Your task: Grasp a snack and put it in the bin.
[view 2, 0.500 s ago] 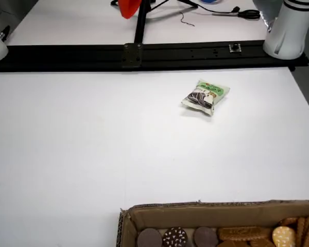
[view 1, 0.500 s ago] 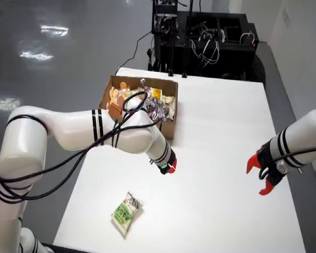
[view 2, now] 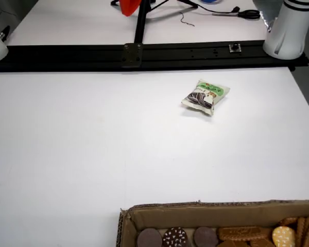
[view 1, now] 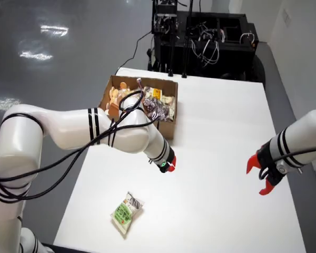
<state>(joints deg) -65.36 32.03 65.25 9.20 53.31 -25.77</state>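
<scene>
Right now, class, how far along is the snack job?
Done: the box holds several snacks. In hand: nothing visible; the gripper hangs above the table between box and green pack. Left: grasp that pack and bin it.

White table point(view 1: 221, 158) with an open cardboard box point(view 1: 168, 128) of snacks and one green snack packet point(view 1: 127, 213).

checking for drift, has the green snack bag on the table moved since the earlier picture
No. In the view from above, the green snack bag lies in the same spot near the table's front edge, equally far from the cardboard bin. Only the working arm shifted slightly.
</scene>
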